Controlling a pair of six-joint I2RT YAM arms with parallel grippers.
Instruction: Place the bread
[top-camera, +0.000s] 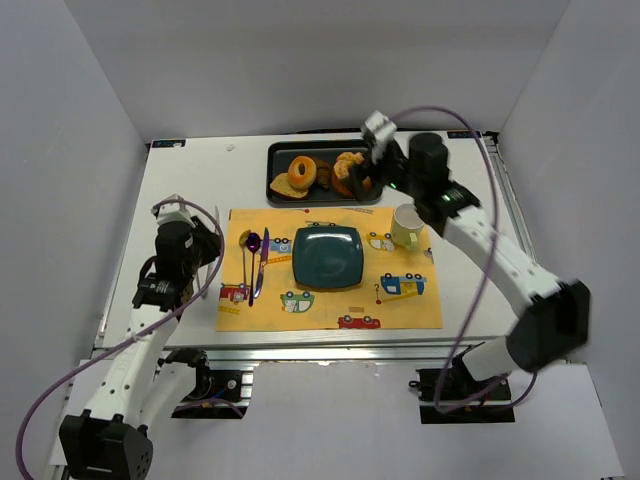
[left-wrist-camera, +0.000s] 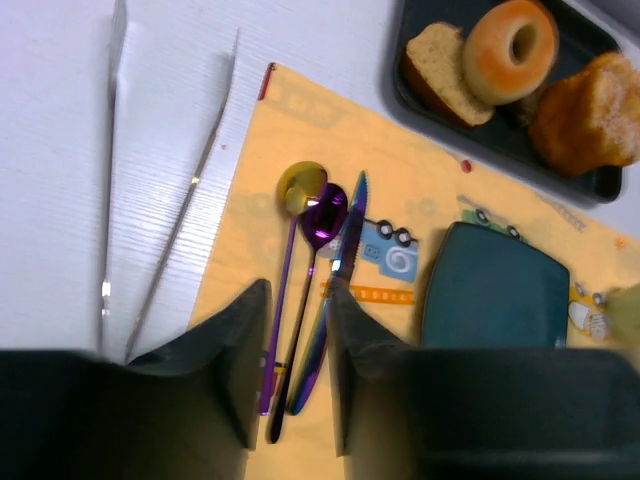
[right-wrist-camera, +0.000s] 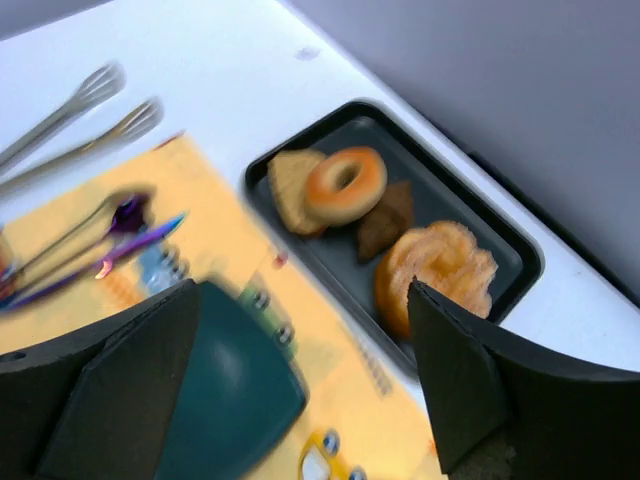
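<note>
The bread lies in a black tray (top-camera: 283, 150) at the back of the table: a ring doughnut (top-camera: 301, 172) (right-wrist-camera: 345, 185) (left-wrist-camera: 510, 48) and a lumpy orange bun (top-camera: 349, 168) (right-wrist-camera: 440, 265) (left-wrist-camera: 590, 110). My right gripper (top-camera: 363, 180) (right-wrist-camera: 300, 390) is open and empty at the tray's right end. Its right finger sits just in front of the bun. My left gripper (top-camera: 212, 246) (left-wrist-camera: 295, 370) is partly open and empty, with only a narrow gap between its fingers. It hovers over the cutlery (left-wrist-camera: 320, 215) at the placemat's left edge.
A pale toast slice (right-wrist-camera: 285, 185) and a dark croissant (right-wrist-camera: 385, 220) share the tray. The teal plate (top-camera: 327, 257) sits mid-placemat (top-camera: 330, 310), with a mug (top-camera: 407, 227) to its right. Metal tongs (left-wrist-camera: 160, 200) lie on the white table left of the mat.
</note>
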